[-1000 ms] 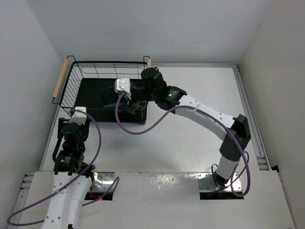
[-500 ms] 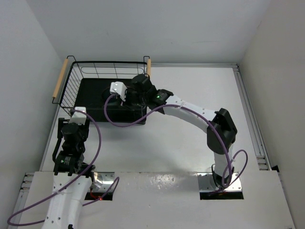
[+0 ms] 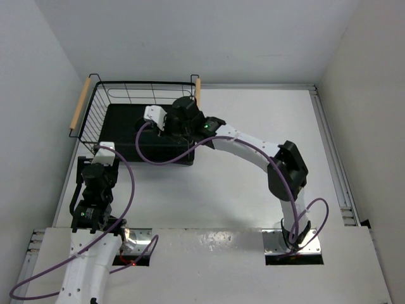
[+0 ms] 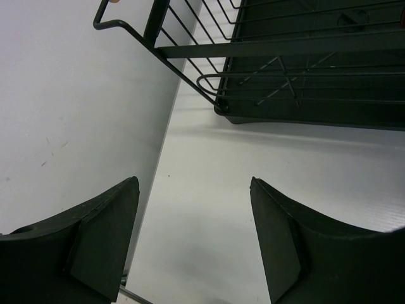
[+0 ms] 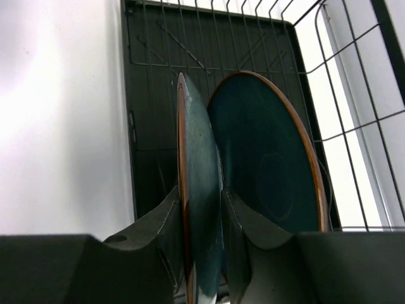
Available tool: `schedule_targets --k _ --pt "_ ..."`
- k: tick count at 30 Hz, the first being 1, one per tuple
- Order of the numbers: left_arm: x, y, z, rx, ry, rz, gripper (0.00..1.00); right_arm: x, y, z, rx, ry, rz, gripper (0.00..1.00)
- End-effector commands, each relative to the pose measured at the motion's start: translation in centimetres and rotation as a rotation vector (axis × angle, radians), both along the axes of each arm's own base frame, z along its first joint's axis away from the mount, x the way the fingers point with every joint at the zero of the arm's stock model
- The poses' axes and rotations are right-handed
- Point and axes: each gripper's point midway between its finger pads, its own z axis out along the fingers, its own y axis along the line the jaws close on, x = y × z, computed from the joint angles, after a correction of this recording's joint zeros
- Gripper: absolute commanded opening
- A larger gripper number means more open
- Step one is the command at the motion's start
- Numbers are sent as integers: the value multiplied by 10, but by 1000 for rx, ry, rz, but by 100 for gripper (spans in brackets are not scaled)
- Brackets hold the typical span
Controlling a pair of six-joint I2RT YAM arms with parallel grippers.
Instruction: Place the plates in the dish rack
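Note:
The dish rack (image 3: 95,104) is a black wire basket with wooden handles at the far left. It also shows in the left wrist view (image 4: 285,69) and the right wrist view (image 5: 152,114). My right gripper (image 5: 201,192) is shut on a teal plate (image 5: 201,142), held upright and edge-on over the rack's base tray. The second teal plate (image 5: 272,164) stands upright in the rack right beside it. From above, the right gripper (image 3: 166,126) is inside the rack and the plates are hidden under the wrist. My left gripper (image 4: 194,183) is open and empty above the table, near the rack's front left corner.
A white wall runs close along the rack's left side (image 4: 69,95). The rack's back wire wall (image 5: 354,95) is just beyond the standing plate. The right arm's purple cable (image 3: 158,158) hangs over the rack's front edge.
My right arm has moved left and deeper over the rack with the plate in its grip. The left arm has not moved.

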Motion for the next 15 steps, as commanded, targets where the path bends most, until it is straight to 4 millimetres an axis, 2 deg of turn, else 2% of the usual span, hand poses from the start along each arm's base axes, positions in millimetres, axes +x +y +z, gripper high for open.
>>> schedule_targets --k 1,2,4,5,7,10,14,15 --pt "2 2 9 1 -42 8 76 14 4 6 -5 -33 -8 30" --pt "2 2 9 1 -42 8 76 15 6 6 -7 -38 -2 30" --pt "2 2 9 1 -42 8 76 17 8 1 -16 -34 8 23" --pt "2 2 9 1 -42 8 76 20 7 2 -15 -42 10 12" --pt "2 2 9 1 -42 8 76 21 8 5 -7 -54 21 1" --pt "2 2 9 1 -42 8 76 19 9 16 26 -89 40 0" --pt "2 2 9 1 -42 8 76 16 10 43 90 -154 53 0" --pt "2 2 9 1 -42 8 76 17 13 54 123 -188 54 0"
